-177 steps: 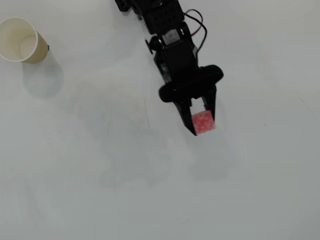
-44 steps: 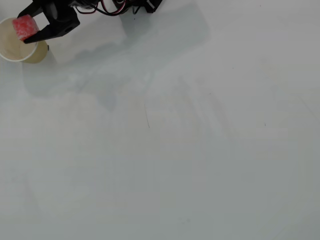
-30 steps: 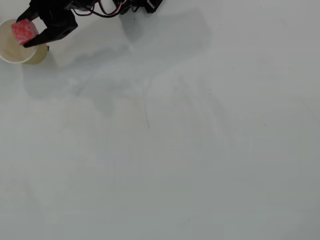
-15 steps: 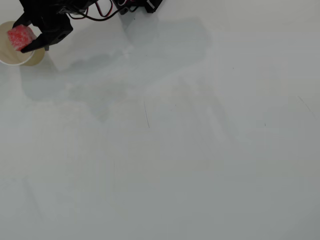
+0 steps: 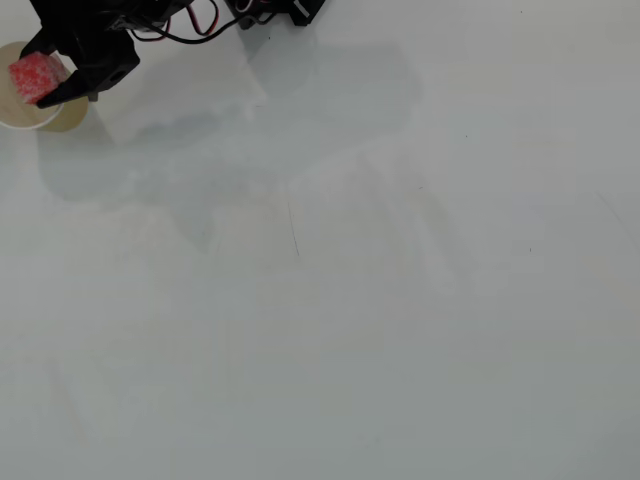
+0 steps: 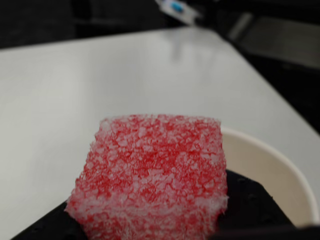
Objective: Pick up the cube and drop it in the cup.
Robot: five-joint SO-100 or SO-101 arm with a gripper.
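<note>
Tool (image 5: 40, 82) grips red cube (image 5: 32, 77) directly above cup (image 5: 28, 117) mouth at bench (image 5: 400, 300) corner, ready for release.

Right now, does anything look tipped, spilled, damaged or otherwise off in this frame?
Nothing stands out. The cup stands upright at the table's far left in the overhead view, and the gripper holds the cube over its mouth. The cube's speckled surface looks intact in the wrist view.

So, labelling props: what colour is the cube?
Red-pink with whitish speckles, clearest in the wrist view: the cube.
</note>
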